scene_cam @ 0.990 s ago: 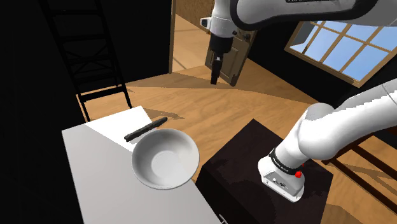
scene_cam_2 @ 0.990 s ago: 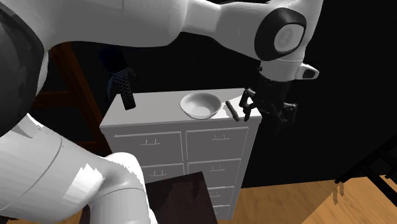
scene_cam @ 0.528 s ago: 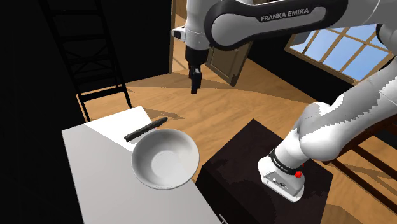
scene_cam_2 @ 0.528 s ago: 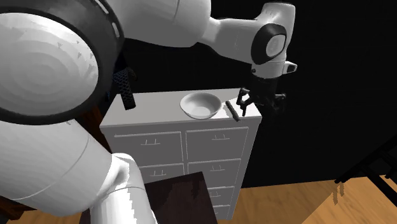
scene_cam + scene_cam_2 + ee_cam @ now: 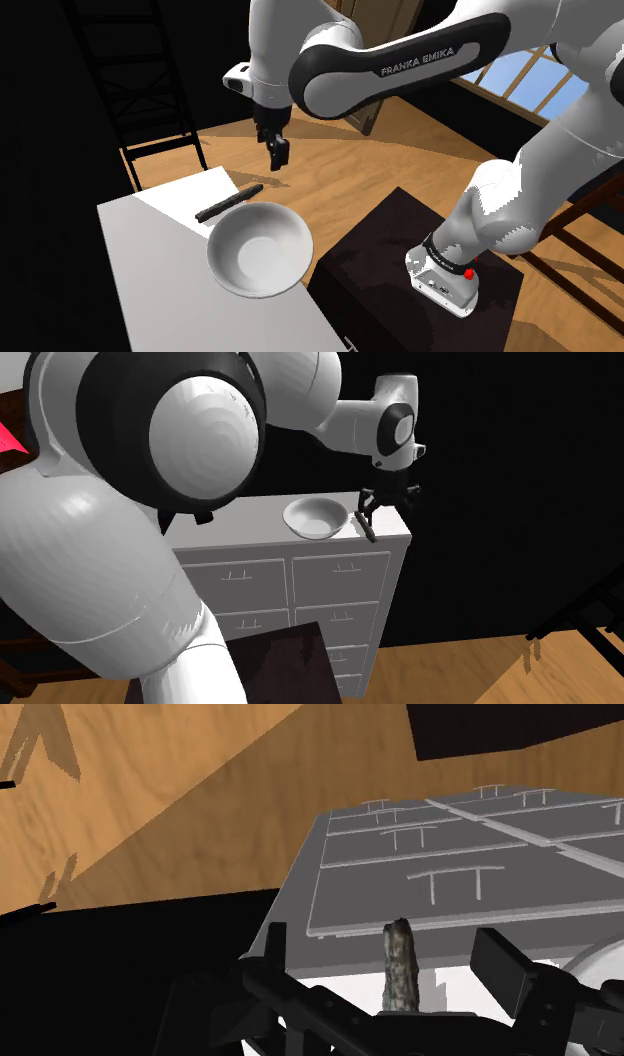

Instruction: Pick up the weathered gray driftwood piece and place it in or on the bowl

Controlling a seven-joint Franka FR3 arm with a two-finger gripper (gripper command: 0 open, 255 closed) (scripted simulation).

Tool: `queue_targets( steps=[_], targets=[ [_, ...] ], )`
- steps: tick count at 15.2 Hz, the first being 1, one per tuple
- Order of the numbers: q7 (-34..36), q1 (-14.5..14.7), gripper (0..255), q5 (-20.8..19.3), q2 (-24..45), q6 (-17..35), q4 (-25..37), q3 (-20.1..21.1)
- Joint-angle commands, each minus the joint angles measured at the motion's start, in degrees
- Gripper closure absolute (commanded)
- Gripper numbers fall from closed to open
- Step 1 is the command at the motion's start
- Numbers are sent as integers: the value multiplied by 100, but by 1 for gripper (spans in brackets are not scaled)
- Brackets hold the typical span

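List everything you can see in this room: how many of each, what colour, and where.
weathered grey-brown driftwood stick: one, grey-brown, lying on the dresser top beside the bowl
round white bowl: one, white, upright on the dresser top, nothing in it
white dresser with drawers: one, white, bearing the bowl and the stick
black ladder: one, black, on the floor beyond the dresser
paned window: one, blue sky behind it, shoulder view's upper right
wooden plank floor: light brown, around the dresser
dark box stand: one, dark brown, under the arm's base
white robot arm: one, white with dark joints, reaching over the dresser
black two-finger tool: one, black, open, raised over the stick, not touching it
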Motion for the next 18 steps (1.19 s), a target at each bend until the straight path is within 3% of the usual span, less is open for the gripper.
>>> queue_targets(
  steps=[1, 7, 18],
  targets=[
    [-96, 126, 0, -198, 329, 209, 179, 148],
    [-410, 506, 0, -789, 990, 739, 444, 501],
    [-262, 549, 0, -1064, 1363, 1244, 276, 417]
  ],
)
